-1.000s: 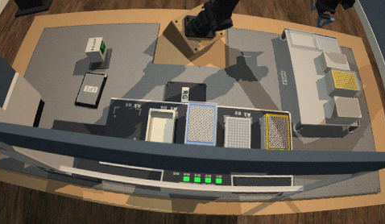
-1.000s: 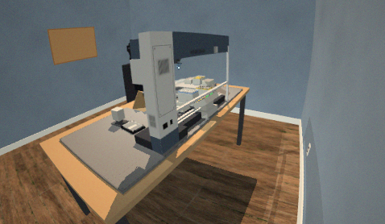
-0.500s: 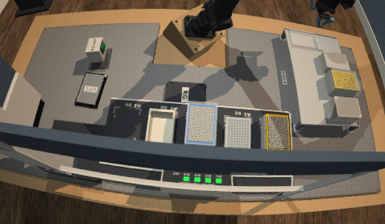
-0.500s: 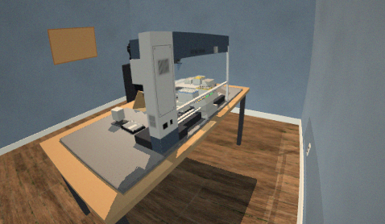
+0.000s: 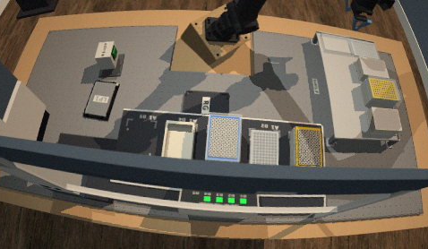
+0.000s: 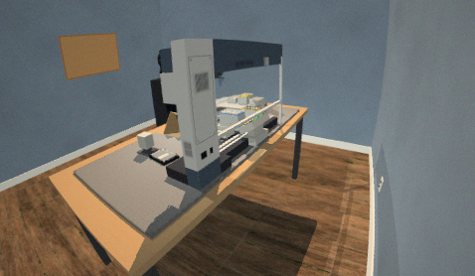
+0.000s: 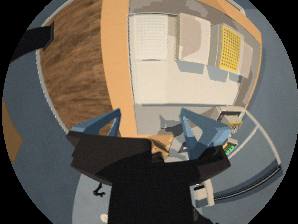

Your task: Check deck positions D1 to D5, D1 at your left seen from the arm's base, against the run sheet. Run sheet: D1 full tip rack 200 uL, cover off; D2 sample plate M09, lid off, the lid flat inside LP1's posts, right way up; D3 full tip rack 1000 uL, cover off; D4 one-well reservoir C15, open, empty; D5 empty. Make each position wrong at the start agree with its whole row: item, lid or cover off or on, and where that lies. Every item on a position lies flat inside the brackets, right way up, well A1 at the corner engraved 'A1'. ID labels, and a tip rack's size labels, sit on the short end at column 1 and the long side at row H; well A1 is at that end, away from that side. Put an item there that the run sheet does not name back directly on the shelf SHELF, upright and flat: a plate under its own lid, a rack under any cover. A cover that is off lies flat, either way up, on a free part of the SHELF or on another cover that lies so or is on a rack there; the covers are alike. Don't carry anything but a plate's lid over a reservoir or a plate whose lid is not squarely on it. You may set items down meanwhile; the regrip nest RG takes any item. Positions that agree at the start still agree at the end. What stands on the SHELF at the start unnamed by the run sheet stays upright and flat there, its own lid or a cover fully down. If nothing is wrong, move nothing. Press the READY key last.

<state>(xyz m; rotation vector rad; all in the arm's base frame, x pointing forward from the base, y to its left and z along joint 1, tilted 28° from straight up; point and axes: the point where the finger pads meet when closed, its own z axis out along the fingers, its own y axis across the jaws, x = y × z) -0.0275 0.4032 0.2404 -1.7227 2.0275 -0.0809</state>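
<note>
My gripper (image 5: pixel 363 18) is open and empty, high above the far end of the SHELF (image 5: pixel 346 94); in the wrist view its blue fingers stand wide apart over the shelf. On the deck row, from right to left, lie an uncovered yellow tip rack (image 5: pixel 309 146), a white well plate without a lid (image 5: pixel 264 146), an uncovered blue tip rack (image 5: pixel 224 137), an open cream reservoir (image 5: pixel 178 140) and a bare position (image 5: pixel 141 127). The LP1 park (image 5: pixel 100 99) holds a flat grey piece; I cannot tell what it is.
The SHELF carries a flat white plate (image 5: pixel 335 43), a meshed item (image 5: pixel 365 47), a grey-covered rack (image 5: pixel 373 67), an open yellow rack (image 5: pixel 383 90) and another covered rack (image 5: pixel 386 120). The RG nest (image 5: pixel 207 103) and the READY key (image 5: pixel 107 51) stand behind the deck. The dark gantry bar (image 5: pixel 208 166) crosses in front.
</note>
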